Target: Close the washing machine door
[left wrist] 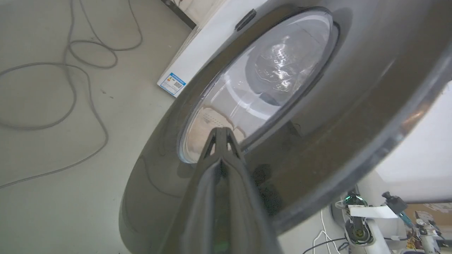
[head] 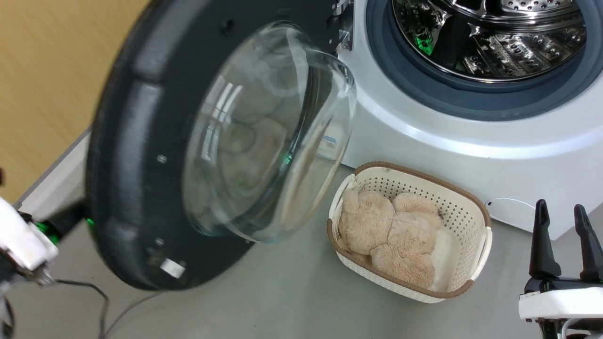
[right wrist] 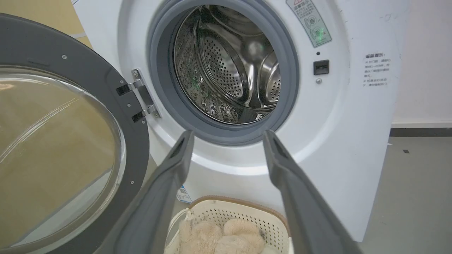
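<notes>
Door (head: 136, 155) open, basket (head: 452, 207) of plush (head: 391, 230) on floor (head: 282, 292) — near washing machine (head: 471, 141).

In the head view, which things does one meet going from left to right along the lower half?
pale left forearm → door → cream basket → right end effector

Laundry test room: washing machine (head: 471, 141), basket (head: 452, 207), loose cables (left wrist: 106, 134) on grey floor (head: 292, 292).
</notes>
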Tool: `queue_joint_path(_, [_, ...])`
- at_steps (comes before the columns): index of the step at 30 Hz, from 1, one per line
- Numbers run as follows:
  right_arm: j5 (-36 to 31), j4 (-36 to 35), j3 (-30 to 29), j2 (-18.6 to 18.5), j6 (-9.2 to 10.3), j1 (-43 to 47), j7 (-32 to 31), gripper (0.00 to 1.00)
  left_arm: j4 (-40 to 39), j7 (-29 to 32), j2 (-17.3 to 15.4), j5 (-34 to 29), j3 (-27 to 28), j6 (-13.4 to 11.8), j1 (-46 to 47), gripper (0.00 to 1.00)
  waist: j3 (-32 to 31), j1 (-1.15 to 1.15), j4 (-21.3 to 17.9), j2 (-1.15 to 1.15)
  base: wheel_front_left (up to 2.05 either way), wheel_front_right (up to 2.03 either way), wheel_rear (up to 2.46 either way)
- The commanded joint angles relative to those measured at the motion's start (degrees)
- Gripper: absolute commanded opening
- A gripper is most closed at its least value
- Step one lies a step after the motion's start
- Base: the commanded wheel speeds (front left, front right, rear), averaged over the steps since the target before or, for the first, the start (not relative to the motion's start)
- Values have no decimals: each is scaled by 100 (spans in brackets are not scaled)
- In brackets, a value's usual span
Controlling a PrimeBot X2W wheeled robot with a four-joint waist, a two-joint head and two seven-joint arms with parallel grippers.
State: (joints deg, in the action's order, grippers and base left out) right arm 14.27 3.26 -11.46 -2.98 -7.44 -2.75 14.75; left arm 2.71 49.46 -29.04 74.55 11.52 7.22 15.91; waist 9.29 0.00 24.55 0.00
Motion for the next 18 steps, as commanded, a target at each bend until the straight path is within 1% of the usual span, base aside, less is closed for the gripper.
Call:
queue_joint_path(1, [9, 9, -18, 11, -5, -11, 25, 100, -103, 18, 62, 70, -63, 26, -113, 0, 0, 0, -10, 0, 0, 0, 0])
queue_joint_path(8, [-29, -32, -30, 11, -5, -34, 25, 100, -1194, -5, 228, 537, -468, 26, -653, 0, 23, 0, -96, 0, 0, 0, 0])
queue_joint_path(9, [-32, -40, -31, 11, -5, -32, 25, 100, -1321, -2, 260, 582, -552, 26, -690, 0, 25, 0, -106, 0, 0, 0, 0])
queue_joint_path(10, [-50, -38, -32, 11, -5, -25, 25, 100, -1556, 16, 293, 608, -766, 26, -739, 0, 20, 0, -143, 0, 0, 0, 0])
queue_joint_path(15, [-68, -43, -41, 11, -5, -63, 25, 100, -1977, 2, 461, 713, -1203, 26, -796, 0, 4, 0, -304, 0, 0, 0, 0])
queue_joint_path(18, [-70, -43, -25, 11, -5, -92, 25, 100, -2254, -53, 602, 746, -1520, 26, -823, 0, -18, 0, -493, 0, 0, 0, 0])
